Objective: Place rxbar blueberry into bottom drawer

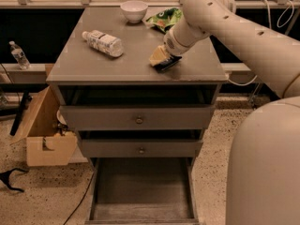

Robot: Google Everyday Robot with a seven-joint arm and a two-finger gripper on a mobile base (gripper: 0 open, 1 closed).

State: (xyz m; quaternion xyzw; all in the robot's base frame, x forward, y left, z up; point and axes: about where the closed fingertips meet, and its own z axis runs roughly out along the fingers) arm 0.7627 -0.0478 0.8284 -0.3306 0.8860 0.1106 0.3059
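One camera view. Cream-coloured two-finger gripper (158, 59) is down on the flat grey cabinet top (117, 67), right of centre, tilted low to the surface. Small flat dark navy rxbar blueberry (168, 64) lies on the top, touching the gripper tip, and only its dark edge shows beneath. Cannot tell how far the gripper is open or whether it has hold of the bar.

Deep grey bottom drawer (140, 191) is pulled out below, with a plain matte floor and thin side walls. Nothing is visible in it.

Step in hand, as I judge it, is the grasp. The bar is thin and its wrapper looks slick, so pinch across the narrow edges, keep low, and lift straight. After that, clear the cabinet's front edge before dropping to the drawer, and release low over the floor.

Clear plastic bottle with white label (103, 43) lies on its side to the left, well apart from the gripper. It is round and could roll if bumped. Crinkly green snack bag (164, 18) sits just behind the gripper, so avoid it. Small white glossy bowl (134, 10) sits at the back edge.
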